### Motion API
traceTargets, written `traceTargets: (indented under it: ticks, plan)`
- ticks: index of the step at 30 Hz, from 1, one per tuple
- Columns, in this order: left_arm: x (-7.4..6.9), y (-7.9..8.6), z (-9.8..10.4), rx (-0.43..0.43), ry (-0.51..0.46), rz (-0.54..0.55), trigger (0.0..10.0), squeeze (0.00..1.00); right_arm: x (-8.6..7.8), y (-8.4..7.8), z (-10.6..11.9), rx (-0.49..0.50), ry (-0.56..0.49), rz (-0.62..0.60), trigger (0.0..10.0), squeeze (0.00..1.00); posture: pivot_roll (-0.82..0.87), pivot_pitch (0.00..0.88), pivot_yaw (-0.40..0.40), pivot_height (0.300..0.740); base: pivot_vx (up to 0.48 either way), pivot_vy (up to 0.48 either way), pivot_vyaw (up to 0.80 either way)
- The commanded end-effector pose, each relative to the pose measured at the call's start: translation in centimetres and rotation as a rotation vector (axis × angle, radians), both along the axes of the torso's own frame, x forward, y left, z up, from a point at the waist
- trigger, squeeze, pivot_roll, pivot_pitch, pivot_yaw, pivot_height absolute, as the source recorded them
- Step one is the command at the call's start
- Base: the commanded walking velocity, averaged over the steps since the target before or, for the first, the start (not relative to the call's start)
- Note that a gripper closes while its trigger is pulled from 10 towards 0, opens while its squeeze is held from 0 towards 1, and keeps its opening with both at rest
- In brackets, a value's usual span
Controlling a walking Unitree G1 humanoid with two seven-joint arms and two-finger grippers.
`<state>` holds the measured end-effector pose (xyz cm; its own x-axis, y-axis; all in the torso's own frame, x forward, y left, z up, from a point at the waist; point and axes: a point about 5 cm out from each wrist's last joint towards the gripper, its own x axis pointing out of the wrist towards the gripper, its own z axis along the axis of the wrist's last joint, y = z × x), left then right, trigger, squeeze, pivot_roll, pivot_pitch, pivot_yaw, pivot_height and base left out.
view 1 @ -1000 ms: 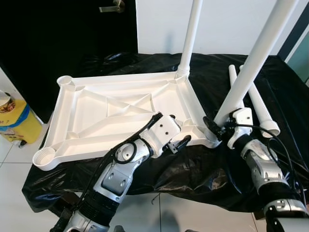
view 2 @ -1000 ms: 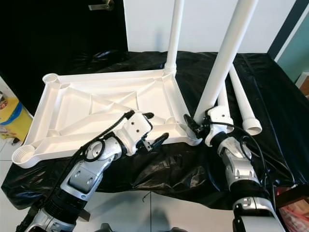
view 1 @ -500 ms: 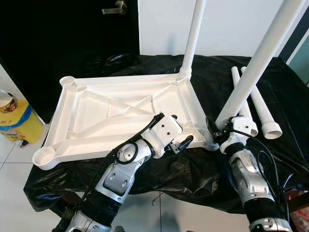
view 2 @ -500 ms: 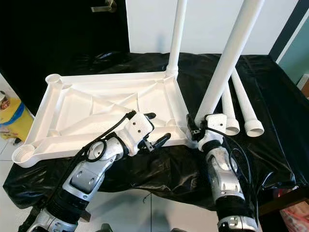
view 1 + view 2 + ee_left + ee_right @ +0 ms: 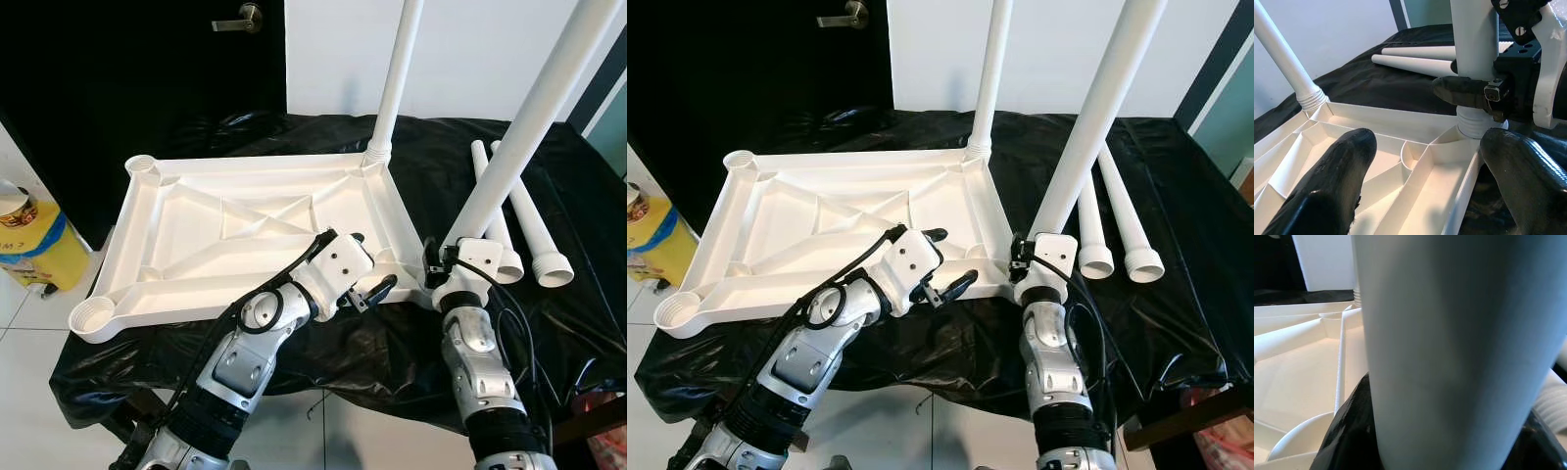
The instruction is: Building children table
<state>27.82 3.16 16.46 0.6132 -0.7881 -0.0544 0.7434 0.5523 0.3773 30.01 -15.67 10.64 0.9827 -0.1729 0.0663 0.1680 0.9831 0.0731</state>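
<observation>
While the white tabletop (image 5: 245, 230) lies upside down on the black-covered worktop (image 5: 441, 166), one leg (image 5: 397, 78) stands in its far right corner. The right hand (image 5: 443, 264) is clamped on a second leg (image 5: 519, 127) at the near right corner socket. The left hand (image 5: 364, 266) hovers with fingers apart over the near edge. Two spare legs (image 5: 534, 220) lie to the right.

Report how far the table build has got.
One leg already stands in the far right corner socket of the upturned tabletop. The right tool is shut on a second leg at the near right socket; the left tool is open beside it. Two loose legs and both left sockets remain.
</observation>
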Motion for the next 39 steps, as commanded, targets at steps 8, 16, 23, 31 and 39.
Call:
traceTargets:
  ticks: [8,16,23,31,39]
  plan:
    - [0.3,-0.2,0.1,0.003,-0.017,-0.001,10.0,0.0,-0.9,0.1,-1.9,0.017,0.107,-0.032,10.0,0.0,0.01,0.0,-0.055,0.74,0.0,0.0,0.0]
    - [0.3,-0.1,0.2,0.006,-0.02,-0.001,10.0,0.0,-1.0,0.0,-0.8,-0.019,0.041,0.038,10.0,1.0,0.02,0.0,-0.053,0.74,0.0,0.0,0.0]
    - [0.2,0.2,0.2,0.009,-0.02,0.005,10.0,0.0,-1.0,-1.3,0.5,-0.046,-0.032,0.186,10.0,1.0,0.03,0.0,-0.052,0.74,0.0,0.0,0.0]
    - [0.2,0.5,0.2,0.017,-0.019,0.007,10.0,0.0,0.7,-2.7,1.3,-0.125,-0.031,0.489,10.0,0.0,0.03,0.0,-0.038,0.74,0.0,0.0,0.0]
    - [0.3,0.5,0.4,0.019,-0.021,0.006,10.0,0.0,1.4,-3.0,0.9,-0.17,0.018,0.64,10.0,0.0,0.04,0.004,-0.032,0.74,0.0,0.0,0.0]
